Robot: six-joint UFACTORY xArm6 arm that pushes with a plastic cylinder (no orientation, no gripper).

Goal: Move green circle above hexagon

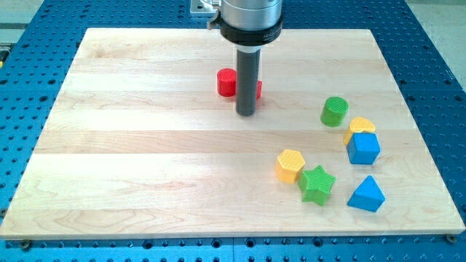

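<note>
The green circle [334, 111] is a short green cylinder at the view's right, upper middle of the board. The yellow hexagon [290, 165] lies below and to the left of it, touching the green star [317, 184]. My tip [246, 113] rests on the board near the view's top centre, well to the left of the green circle and above-left of the hexagon. The rod stands in front of a red block [228, 82], whose left part it hides.
A yellow block [361, 126] sits just above a blue cube [362, 148] at the right. A blue triangle [366, 195] lies at the lower right. The wooden board [145, 160] rests on a blue perforated table.
</note>
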